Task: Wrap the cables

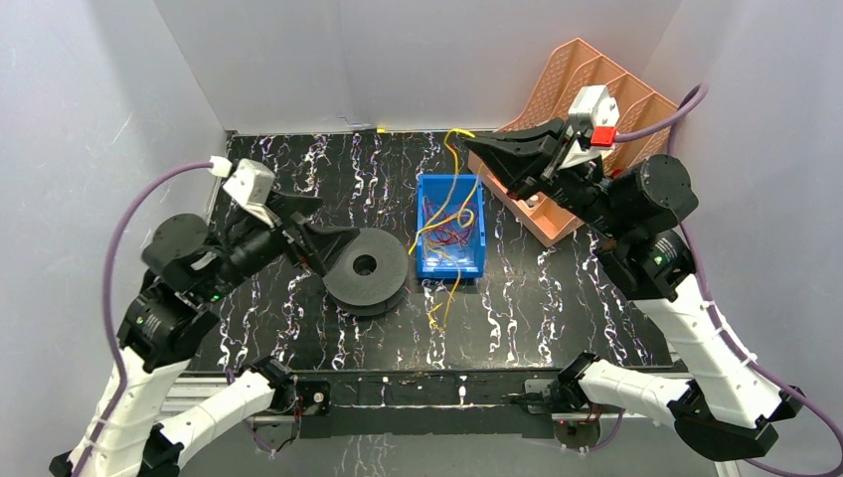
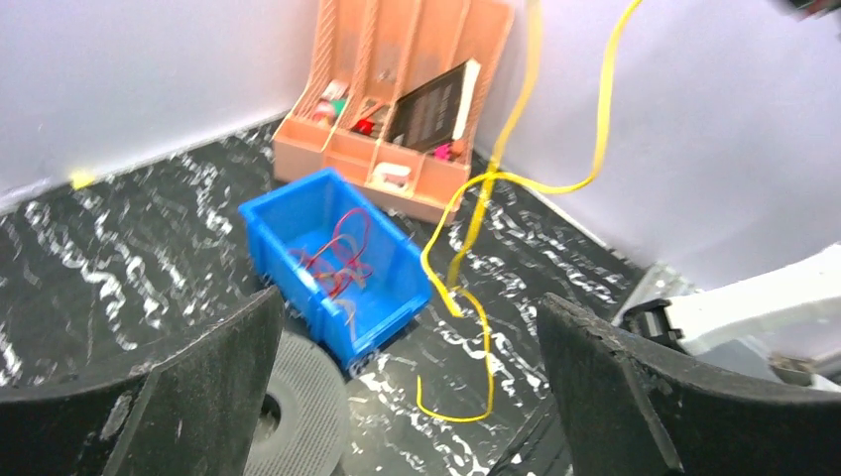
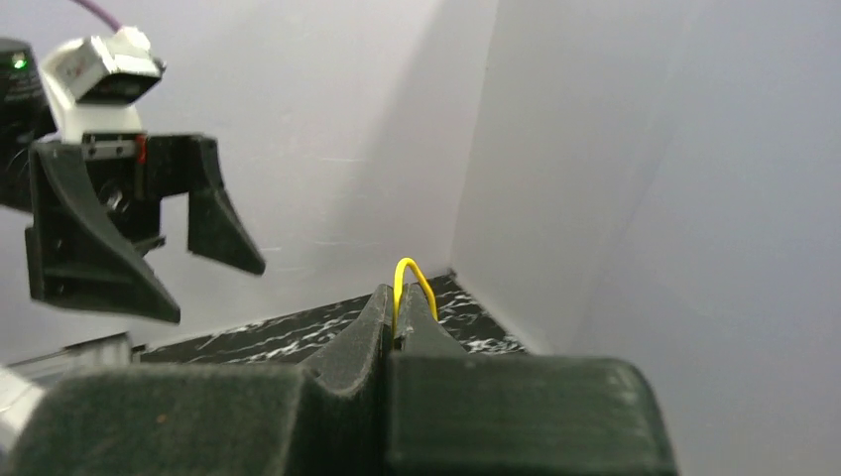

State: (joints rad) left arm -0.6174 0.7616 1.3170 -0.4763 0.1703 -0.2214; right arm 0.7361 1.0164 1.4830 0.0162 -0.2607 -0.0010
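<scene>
The left gripper (image 1: 333,237) hovers with jaws spread wide, holding nothing, above a black spool (image 1: 370,270) lying flat on the marbled desk (image 1: 557,298). Just right of the spool sits a blue bin (image 1: 452,266) with red cables (image 1: 455,237) tangled inside. A yellow cable (image 2: 488,178) hangs from the raised right gripper (image 1: 473,147), clamped tight on it; its lower end trails onto the desk. An orange file organizer (image 1: 596,75) stands at far right.

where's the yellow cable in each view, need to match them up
top external: yellow cable centre, from right claw past the blue bin
left wrist: cable right of centre, end on table
right wrist: cable looped at centre, pinched in claw
shared landmark: open left claw
</scene>
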